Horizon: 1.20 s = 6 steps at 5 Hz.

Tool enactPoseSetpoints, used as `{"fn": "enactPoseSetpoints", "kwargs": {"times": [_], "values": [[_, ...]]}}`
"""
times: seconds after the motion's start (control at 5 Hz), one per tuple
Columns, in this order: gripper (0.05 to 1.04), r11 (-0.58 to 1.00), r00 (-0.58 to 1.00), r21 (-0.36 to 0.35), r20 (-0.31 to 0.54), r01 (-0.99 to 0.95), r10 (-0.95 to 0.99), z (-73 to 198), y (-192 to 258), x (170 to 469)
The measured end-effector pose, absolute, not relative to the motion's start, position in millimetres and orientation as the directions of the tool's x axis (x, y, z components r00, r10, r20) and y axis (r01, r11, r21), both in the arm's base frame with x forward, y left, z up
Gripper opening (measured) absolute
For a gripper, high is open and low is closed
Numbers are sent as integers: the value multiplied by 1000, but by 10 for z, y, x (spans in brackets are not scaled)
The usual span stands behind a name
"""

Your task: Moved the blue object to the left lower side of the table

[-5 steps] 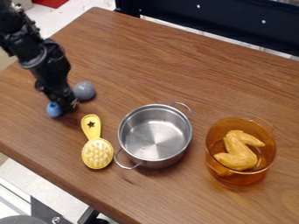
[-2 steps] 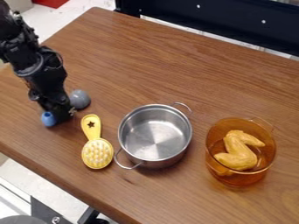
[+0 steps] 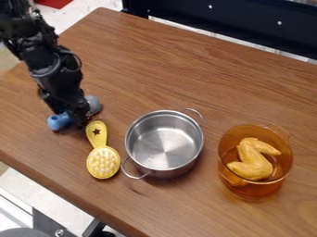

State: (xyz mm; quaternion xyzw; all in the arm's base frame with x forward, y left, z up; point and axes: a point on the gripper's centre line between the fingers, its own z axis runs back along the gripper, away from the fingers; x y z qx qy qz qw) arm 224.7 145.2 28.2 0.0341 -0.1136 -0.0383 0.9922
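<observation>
Blue object (image 3: 60,121) on the left part of the wooden table (image 3: 186,69). Nearest of all, below the table's edge at bottom left, a rounded grey thing (image 3: 25,233) beside black metal parts (image 3: 49,225). Then, on the table, a yellow tool (image 3: 103,162), with bumpy head toward the near edge and handle, marked with a star, up to just beside the gripper (image 3: 79,119); in the way on that side. Right of this tool, a steel pot (image 3: 164,144) with two wire handles. Farther right, a see-through amber pot (image 3: 260,190), with a yellow wing-shaped thing (image 3: 254,159) inside. At left, rounded blue end sticking out from behind the black gripper, middle hidden. Opening of the gripper: not possible to tell; hold on the blue object, also not possible to tell. On the gripper's other side, the blue object's smooth grey other end, partly covered. Behind the table, a dark blue panel (image 3: 217,21), and at far left, something red (image 3: 54,3).
</observation>
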Motion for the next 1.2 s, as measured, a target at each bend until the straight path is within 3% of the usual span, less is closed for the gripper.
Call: {"fn": "enactPoseSetpoints", "kwargs": {"times": [0.2,0.8,1.2], "values": [[1001,996,972,62,220,69,-81,287,1435,2247],[999,996,973,-2,217,84,-81,695,1365,2440],[999,990,964,10,227,137,-136,871,1078,2610]]}}
